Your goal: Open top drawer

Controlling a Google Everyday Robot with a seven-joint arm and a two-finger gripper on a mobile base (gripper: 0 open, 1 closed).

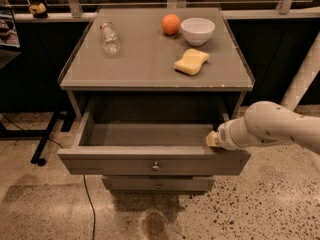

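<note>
The top drawer (pixel 115 163) of the grey cabinet is pulled well out, its inside bare, with a small round metal knob (pixel 155 166) at the centre of its flat front. My gripper (pixel 212 140) comes in from the right on a thick white arm (pixel 272 126) and sits at the right end of the drawer's front rim, its tip over the top edge. A narrower grey drawer (pixel 159 184) below stands partly open.
On the cabinet top (pixel 145 59) lie a clear plastic bottle (pixel 109 36), an orange (pixel 170 24), a white bowl (pixel 197 30) and a yellow sponge (pixel 191 61). A cable (pixel 90 204) runs over the speckled floor at the left. A white pipe (pixel 305 79) stands at the right.
</note>
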